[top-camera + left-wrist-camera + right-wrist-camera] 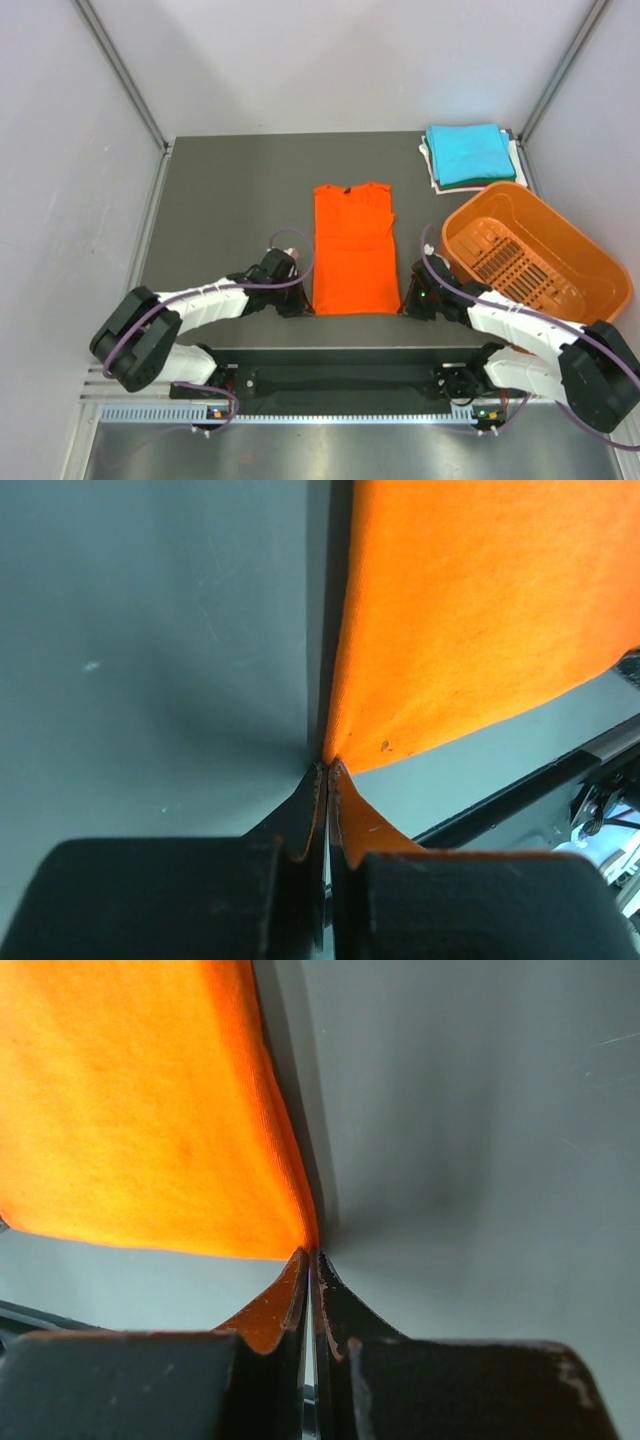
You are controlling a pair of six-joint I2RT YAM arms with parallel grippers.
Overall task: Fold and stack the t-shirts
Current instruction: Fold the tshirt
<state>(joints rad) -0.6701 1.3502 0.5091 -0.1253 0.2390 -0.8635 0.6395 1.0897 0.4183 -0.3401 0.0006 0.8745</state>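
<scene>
Shirt: I see the orange t-shirt (355,250) flat at the middle of the table (220,200) | left gripper (325,772): clamped on its near left corner | right gripper (311,1256): clamped on its near right corner

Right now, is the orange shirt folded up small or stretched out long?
Stretched out long: the orange shirt lies flat on the table, only its sleeves folded in.

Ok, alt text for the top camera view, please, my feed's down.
An orange t-shirt lies flat in the middle of the table, collar away, with the left gripper and right gripper each pinching a near corner. A stack of folded shirts, turquoise on top, sits at the far right corner, an orange basket just nearer.
</scene>
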